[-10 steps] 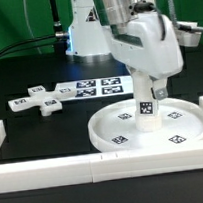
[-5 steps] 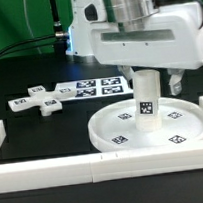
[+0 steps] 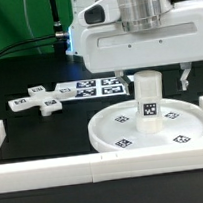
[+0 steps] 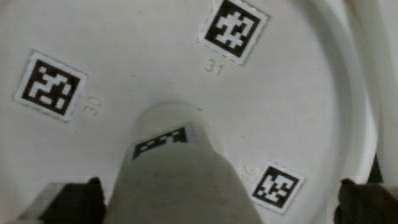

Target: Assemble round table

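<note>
While the disc (image 3: 97, 135) lies flat on the black table just behind the front rail (image 3: 96, 170), rim up and tags showing, the leg (image 3: 149, 103) stands upright at its middle, base on the disc floor. That looks like the first join of the build, and I judge it made or nearly made. Whether the leg is seated fully home cannot be read: the seam at its base is too small in the exterior view and blurred in the wrist view.

Around the top of the leg the gripper (image 3: 155, 79) hangs spread. The wrist view shows the leg (image 4: 178, 170) rising between two dark fingertips (image 4: 79, 200) with a gap on each side, so the jaws grip nothing. In the exterior view both fingers are plain, one on each side of the leg's top.

Farther back, towards the exterior view's left, the foot (image 3: 37, 100) lies flat on the table, well apart from the disc and beside the marker board (image 3: 96, 87). Fitting it to the free end of the leg is what remains, by my reckoning. The arm above the hand is cut off, and the wrist picture is soft, with the small print beside its tags still readable.
</note>
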